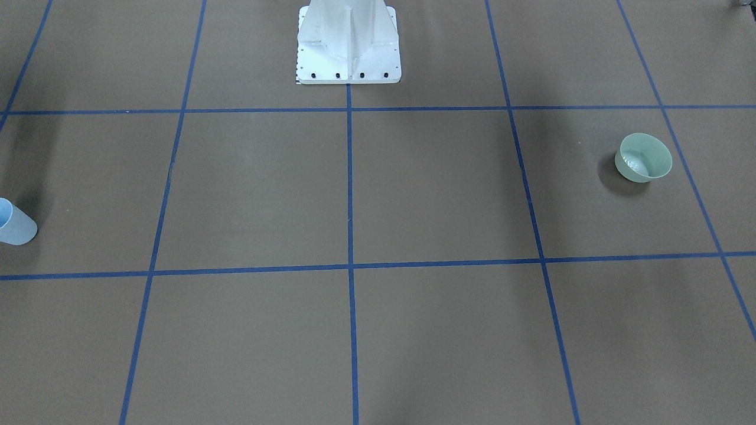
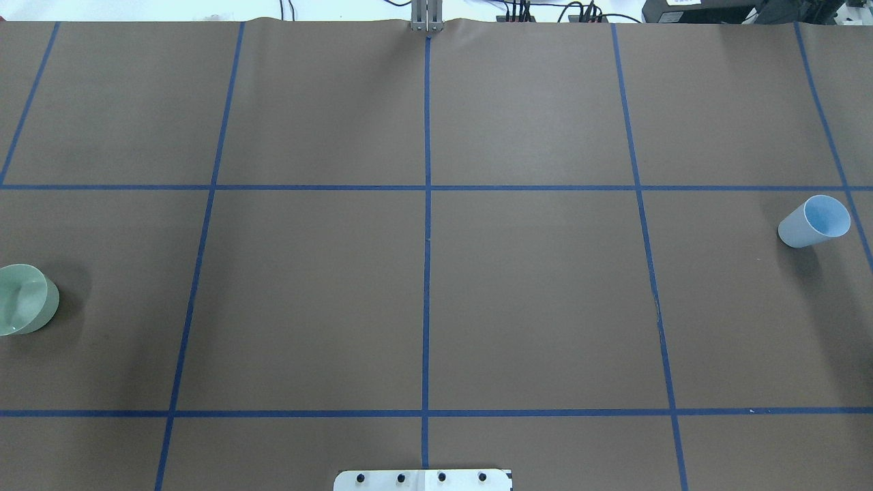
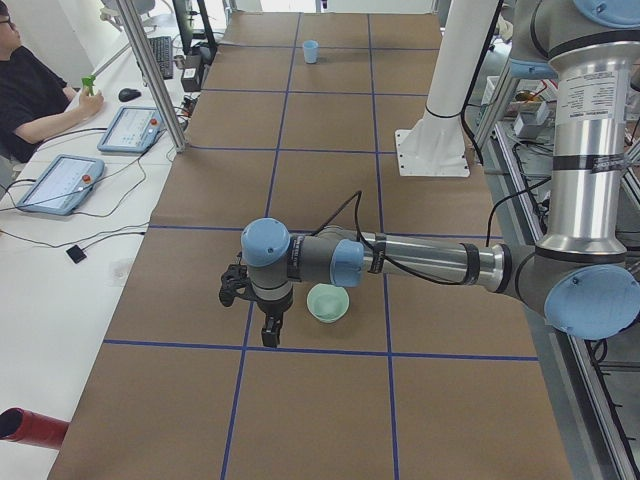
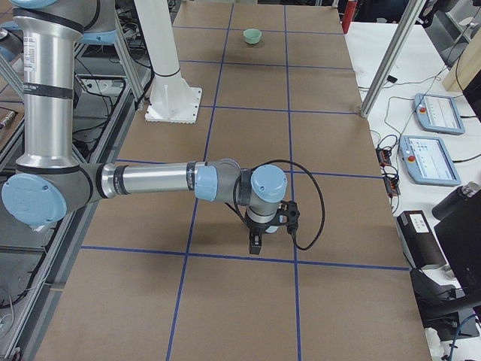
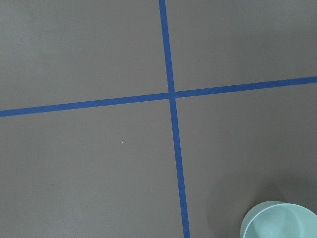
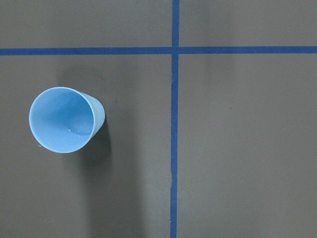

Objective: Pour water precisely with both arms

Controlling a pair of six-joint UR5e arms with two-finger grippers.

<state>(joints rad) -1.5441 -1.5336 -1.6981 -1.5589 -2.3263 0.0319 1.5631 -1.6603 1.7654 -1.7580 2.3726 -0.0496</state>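
Observation:
A pale blue cup point(image 2: 815, 221) stands upright at the table's right end; it also shows in the right wrist view point(image 6: 64, 119), with tiny white glints of water point(image 6: 72, 131) low inside. A mint-green bowl point(image 1: 643, 157) stands at the left end, with faint shiny glints at its bottom. My left gripper point(image 3: 255, 310) hangs just beside the bowl point(image 3: 328, 302), apart from it. My right gripper point(image 4: 259, 235) hangs over the table at the cup's end, with the cup hidden behind the arm. Both grippers show only in the side views, so I cannot tell whether they are open or shut.
The white bolted pedestal point(image 1: 348, 47) stands at the table's robot-side edge. Blue tape lines point(image 2: 427, 273) divide the brown table. An operator point(image 3: 30, 90), tablets point(image 3: 60, 182) and a pole point(image 3: 150, 70) are beside the table.

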